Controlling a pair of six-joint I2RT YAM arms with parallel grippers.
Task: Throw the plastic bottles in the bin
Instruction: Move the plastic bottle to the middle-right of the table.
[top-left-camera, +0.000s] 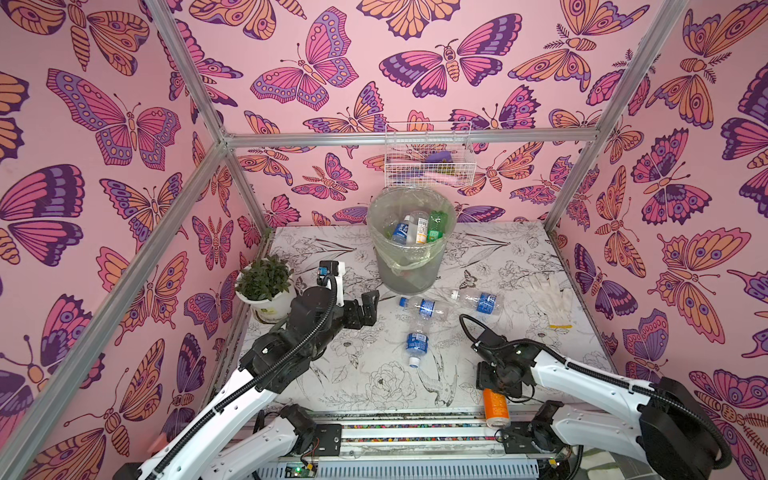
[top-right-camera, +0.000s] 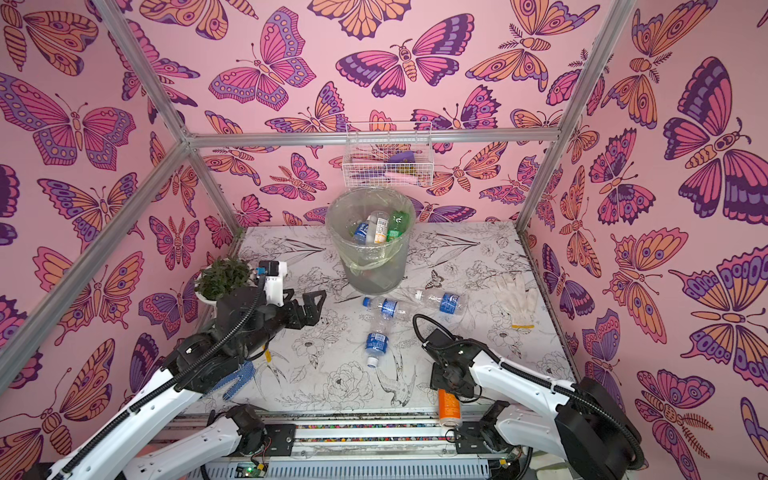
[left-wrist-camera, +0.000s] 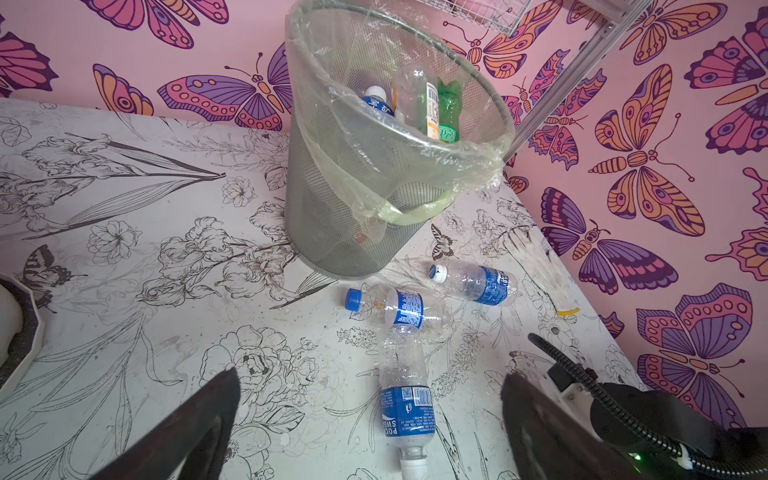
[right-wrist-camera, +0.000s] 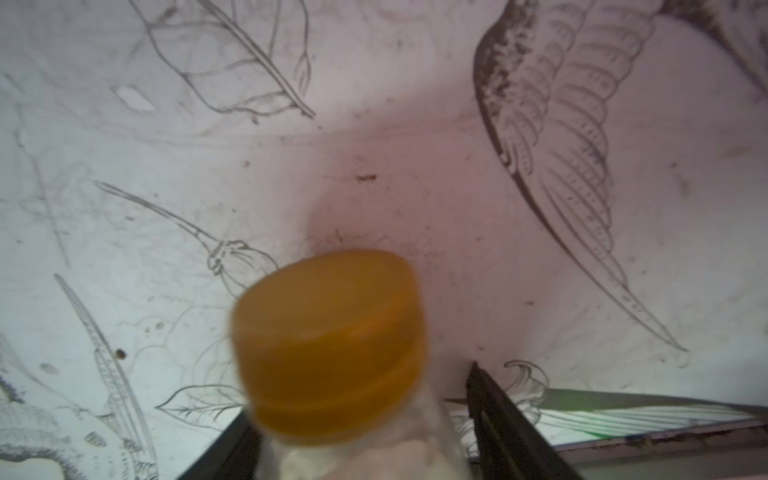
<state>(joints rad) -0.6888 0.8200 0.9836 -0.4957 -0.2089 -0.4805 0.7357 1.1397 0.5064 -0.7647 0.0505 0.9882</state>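
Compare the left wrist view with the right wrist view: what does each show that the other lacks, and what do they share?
Only the left wrist view: the bin with discarded bottles inside, three blue-labelled bottles lying near it, a white glove, and the left gripper, open. Only the right wrist view: a blurred orange-capped bottle between the fingers of the right gripper; whether it is clamped cannot be told. Both: the flower-printed tabletop, seen close up from the right wrist.

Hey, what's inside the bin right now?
The bin holds a blue-labelled bottle, a clear bottle and a green bottle. Anything beneath them is hidden by the bag.
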